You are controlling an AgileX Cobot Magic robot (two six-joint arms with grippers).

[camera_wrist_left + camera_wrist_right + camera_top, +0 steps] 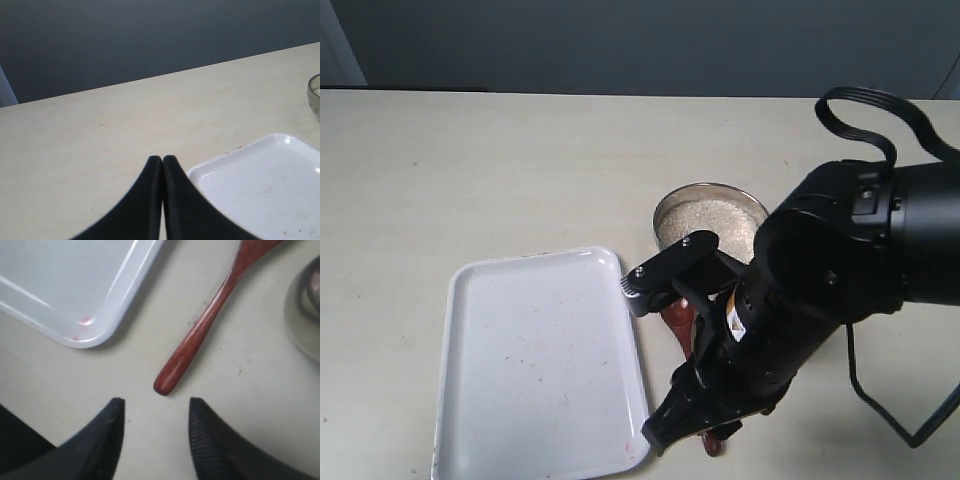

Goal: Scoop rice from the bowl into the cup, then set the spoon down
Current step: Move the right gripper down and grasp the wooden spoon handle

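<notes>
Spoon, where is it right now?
In the exterior view the spoon lies on the table just right of the tray, below the bowl, under the right arm.

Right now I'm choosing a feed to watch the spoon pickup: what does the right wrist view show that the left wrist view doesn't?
Only the right wrist view: the spoon lying on the table, its handle end just ahead of the open right gripper, plus a steel side, probably the cup. Only the left wrist view: the shut left gripper, a sliver of the bowl and the dark backdrop. Both: the white tray and the table.
</notes>
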